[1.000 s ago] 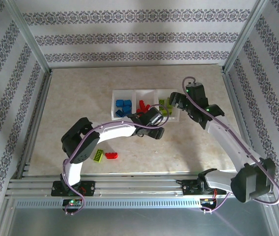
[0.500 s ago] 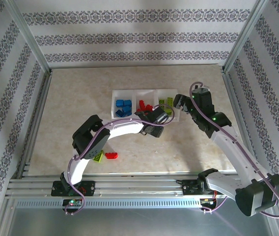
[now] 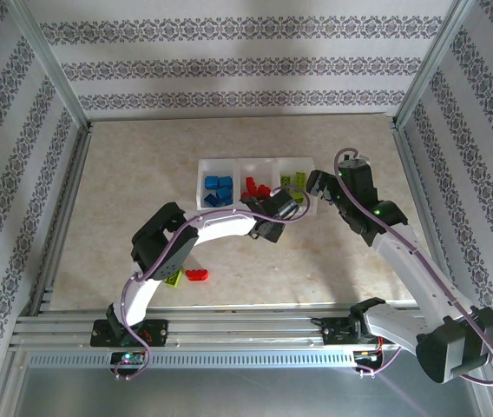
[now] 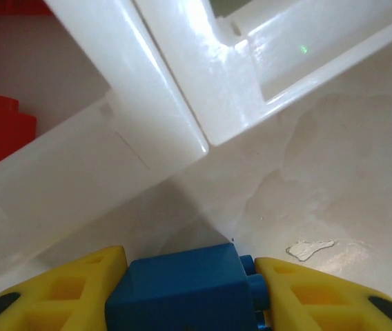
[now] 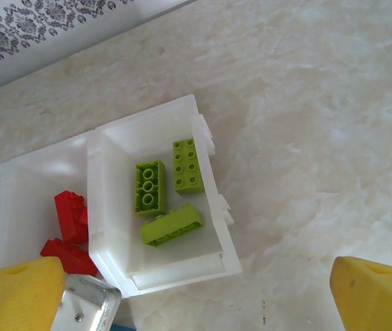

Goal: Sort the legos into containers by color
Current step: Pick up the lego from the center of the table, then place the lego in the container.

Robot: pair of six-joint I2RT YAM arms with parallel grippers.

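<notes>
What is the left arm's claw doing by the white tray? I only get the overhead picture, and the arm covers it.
Observer: Its wrist camera shows the left gripper with its yellow fingers against both sides of a blue lego, just outside the tray wall.
Visitor: And the right claw, is it carrying anything?
Observer: No. From its own camera, the right gripper is wide open with nothing in it, over the end of the tray.
Visitor: How many green ones are in the tray?
Observer: Three green legos lie in the end bin, one of them on its side.
</notes>
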